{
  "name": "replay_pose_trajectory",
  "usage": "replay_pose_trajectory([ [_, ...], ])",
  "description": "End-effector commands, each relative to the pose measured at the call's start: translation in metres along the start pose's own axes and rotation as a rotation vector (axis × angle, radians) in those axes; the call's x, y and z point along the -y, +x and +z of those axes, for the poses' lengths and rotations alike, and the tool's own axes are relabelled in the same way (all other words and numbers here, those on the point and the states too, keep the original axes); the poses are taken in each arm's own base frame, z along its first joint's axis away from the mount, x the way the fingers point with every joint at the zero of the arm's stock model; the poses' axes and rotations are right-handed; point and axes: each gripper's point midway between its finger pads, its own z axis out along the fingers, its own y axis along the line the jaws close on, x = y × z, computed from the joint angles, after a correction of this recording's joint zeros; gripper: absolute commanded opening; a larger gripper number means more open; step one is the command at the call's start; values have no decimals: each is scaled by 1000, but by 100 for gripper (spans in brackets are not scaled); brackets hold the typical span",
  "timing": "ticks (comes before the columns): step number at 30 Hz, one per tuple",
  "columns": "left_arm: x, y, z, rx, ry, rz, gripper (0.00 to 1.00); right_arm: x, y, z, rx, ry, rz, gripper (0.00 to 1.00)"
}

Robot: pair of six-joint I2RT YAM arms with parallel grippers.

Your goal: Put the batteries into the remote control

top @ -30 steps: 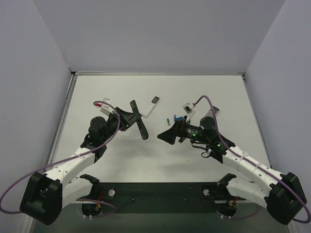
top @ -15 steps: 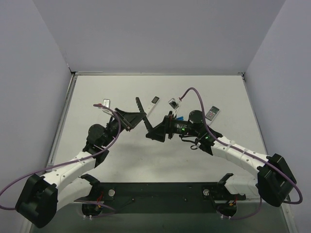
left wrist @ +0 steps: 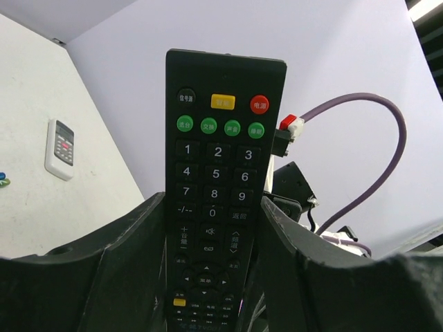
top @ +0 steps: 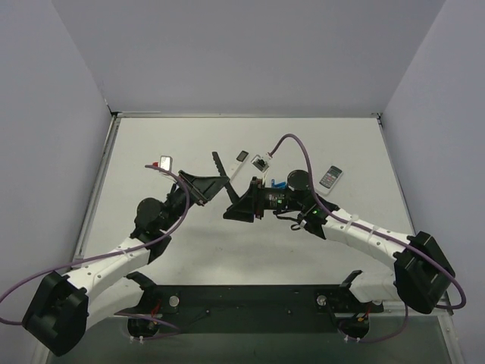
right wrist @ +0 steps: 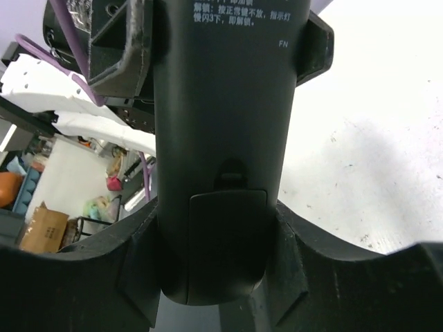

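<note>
Item: remote control [left wrist: 221, 124], raised above the counter [top: 189, 250], mid-scene, clamped in the left gripper [left wrist: 213, 207] jaws. Right gripper [right wrist: 218, 214] jaws straddle its lower end; whether they press, we cannot tell. Battery cover [right wrist: 227, 235] shut; we judge loading unstarted.

A white table [top: 189, 250] fills the middle, evenly lit. Plain pale lavender walls [top: 250, 53] rise from its far edge and both sides. A black strip [top: 250, 299] runs along its near edge.

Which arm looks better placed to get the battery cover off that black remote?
Right, probably. The left gripper clamps the remote control aloft, buttons facing its camera. The right gripper straddles the remote's back, with the closed battery cover between its fingers.
</note>
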Motion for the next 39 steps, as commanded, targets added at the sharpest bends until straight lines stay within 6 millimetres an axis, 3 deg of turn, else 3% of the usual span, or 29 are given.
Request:
replay_pose_trajectory([
  [1, 11, -8, -4, 41, 24, 50, 62, -24, -15, -3, 4, -54, -171, 9],
  [3, -4, -7, -6, 37, -48, 71, 76, -19, -17, -8, 0, -7, -242, 0],
  [4, 0, -11, -7, 50, -52, 105, 85, -9, -11, -11, -22, 52, -230, 0],
  [5, -12, -8, -8, 31, -116, 111, 87, -3, -11, -13, -27, 88, -243, 0],
  [7, -4, -13, -7, 32, -134, 153, 91, 7, -6, -22, -65, 162, -301, 0],
  [12, -19, -15, -14, 21, -261, 221, 92, 41, -1, -42, -117, 418, -401, 0],
  [20, -20, 0, -4, -37, -277, 240, 92, 52, 3, -46, -152, 618, -557, 0],
  [26, -34, 17, 1, -70, -344, 234, 92, 61, 8, -50, -174, 759, -636, 0],
  [33, -52, 21, -2, -38, -422, 243, 84, 64, 10, -44, -185, 834, -696, 0],
  [37, -55, 24, -1, -33, -436, 245, 71, 65, 9, -42, -184, 861, -709, 0],
  [39, -57, 24, -2, -24, -442, 246, 59, 67, 8, -43, -178, 878, -707, 0],
])
